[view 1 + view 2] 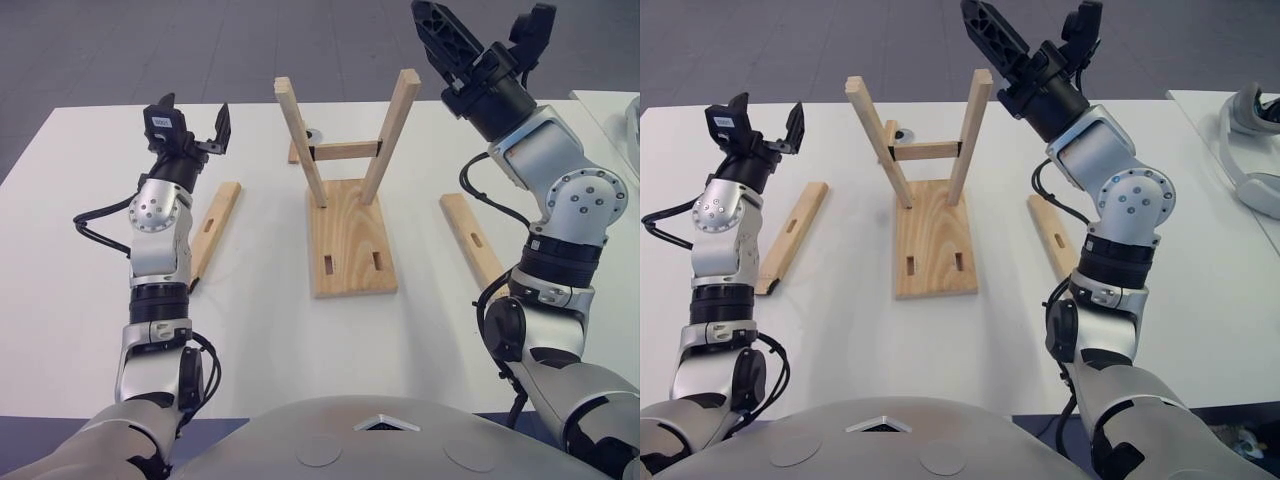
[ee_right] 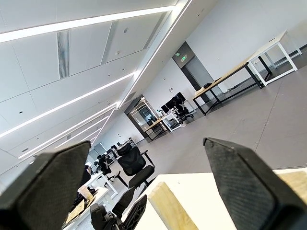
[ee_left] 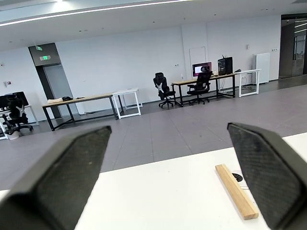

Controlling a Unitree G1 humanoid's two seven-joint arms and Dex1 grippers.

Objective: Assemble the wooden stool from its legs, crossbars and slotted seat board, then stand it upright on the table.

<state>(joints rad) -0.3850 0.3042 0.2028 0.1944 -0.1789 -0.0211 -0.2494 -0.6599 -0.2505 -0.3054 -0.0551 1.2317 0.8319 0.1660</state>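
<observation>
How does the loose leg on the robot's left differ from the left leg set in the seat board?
The loose pale wooden leg lies flat on the white table; the fitted pale wooden leg stands tilted in the slotted wooden seat board. The loose leg's slot is empty; the fitted leg holds a short wooden crossbar. Both are plain square-edged bars.

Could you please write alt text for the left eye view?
A seat board lies on a table, two legs standing in it, joined by a crossbar. A loose bar lies left of it, another bar right. The left gripper and right gripper hover open.
</observation>
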